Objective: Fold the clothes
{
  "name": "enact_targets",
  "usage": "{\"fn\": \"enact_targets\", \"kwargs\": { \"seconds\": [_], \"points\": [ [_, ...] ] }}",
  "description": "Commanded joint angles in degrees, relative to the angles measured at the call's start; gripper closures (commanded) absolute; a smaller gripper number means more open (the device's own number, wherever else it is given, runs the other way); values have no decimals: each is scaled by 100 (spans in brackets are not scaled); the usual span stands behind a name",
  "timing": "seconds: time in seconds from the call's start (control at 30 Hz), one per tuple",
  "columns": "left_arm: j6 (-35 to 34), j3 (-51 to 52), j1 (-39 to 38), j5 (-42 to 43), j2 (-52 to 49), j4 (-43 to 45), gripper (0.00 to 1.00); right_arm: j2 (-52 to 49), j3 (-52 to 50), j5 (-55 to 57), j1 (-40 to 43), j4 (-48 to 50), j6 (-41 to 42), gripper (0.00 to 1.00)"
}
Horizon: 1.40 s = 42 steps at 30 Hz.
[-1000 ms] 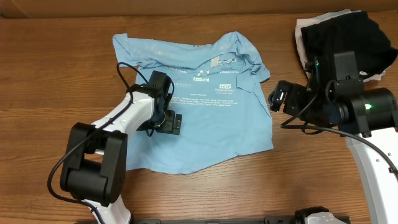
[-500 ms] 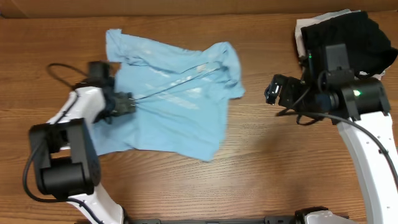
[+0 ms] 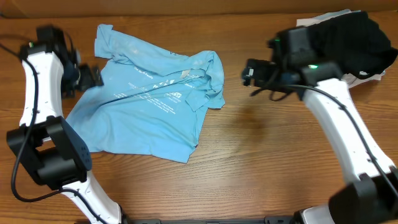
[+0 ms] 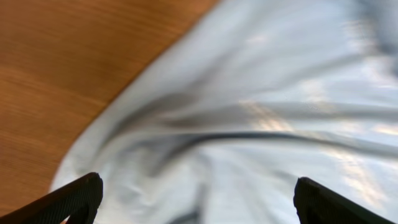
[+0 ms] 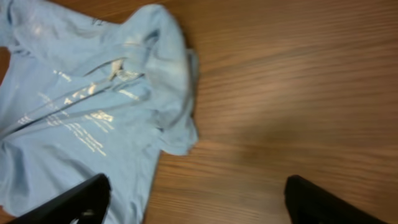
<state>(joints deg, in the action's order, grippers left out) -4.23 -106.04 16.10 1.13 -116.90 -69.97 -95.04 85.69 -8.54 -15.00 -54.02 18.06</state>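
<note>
The light sky-blue T-shirt (image 3: pixel 149 106) lies crumpled on the wooden table, white printed text facing up, with its right part bunched in folds (image 3: pixel 208 71). My left gripper (image 3: pixel 92 77) is at the shirt's left edge. In the left wrist view its jaws (image 4: pixel 199 190) are wide open over the blue cloth (image 4: pixel 261 112), holding nothing. My right gripper (image 3: pixel 250 73) hovers over bare wood just right of the bunched edge. Its jaws (image 5: pixel 199 190) are open and empty, with the shirt (image 5: pixel 81 118) to their left.
A black folded garment (image 3: pixel 348 37) lies at the back right on top of a white one (image 3: pixel 303 25), behind my right arm. Bare wooden table (image 3: pixel 273 155) spreads in front of and right of the shirt. A cardboard edge runs along the back.
The shirt has been dragged left and has bunched up. My left arm has swung far left, and its jaws now stand open. My right gripper has moved left toward the shirt's right edge.
</note>
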Motion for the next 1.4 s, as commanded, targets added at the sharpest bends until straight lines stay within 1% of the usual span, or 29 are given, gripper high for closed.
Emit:
{"fn": "enact_targets", "kwargs": {
  "seconds": [0.0,0.07,0.13,0.27,0.47,0.5,0.57,0.67,0.7,0.73,0.83,0.9,1.07,1.23,1.3,1.37],
  "points": [
    [76,-739,-422,981,76,-483,0,-544,-9,-22,-407,487,-31,16],
    [74,-866,-623,1132,76,-627,0,-833,-9,63,-551,763,-2,24],
    [-2,-887,-844,1145,76,-697,0,-1110,-9,114,-656,988,20,30],
    [-7,-872,-1207,1075,74,-730,0,-1585,-9,111,-807,1290,20,37],
    [-33,-870,-1565,896,74,-629,0,-2199,-9,70,-970,1576,94,42],
    [-74,-872,-1609,896,74,-619,0,-2269,-9,68,-986,1613,136,45],
    [-129,-870,-1652,896,74,-605,0,-2382,-9,26,-1019,1703,173,55],
    [-162,-870,-1657,898,74,-616,0,-2435,-9,-2,-1023,1779,317,81],
    [-160,-861,-1657,898,74,-623,0,-2433,-7,9,-1023,1792,350,92],
    [-160,-850,-1657,898,74,-632,0,-2420,2,11,-1016,1792,369,96],
    [-157,-844,-1663,898,72,-721,0,-2319,98,103,-883,1600,400,96],
    [-157,-841,-1685,898,72,-776,0,-2164,208,205,-702,1303,452,96],
    [-155,-695,-1757,896,70,-758,0,-1493,409,203,15,444,446,96],
    [-153,-184,-1886,894,70,-734,0,-896,417,179,911,-452,179,96],
    [-151,190,-1961,892,70,-730,0,-728,417,181,1307,-925,28,96],
    [-155,538,-2028,894,70,-728,0,-647,417,181,1552,-1196,-85,96]
  ]
}}
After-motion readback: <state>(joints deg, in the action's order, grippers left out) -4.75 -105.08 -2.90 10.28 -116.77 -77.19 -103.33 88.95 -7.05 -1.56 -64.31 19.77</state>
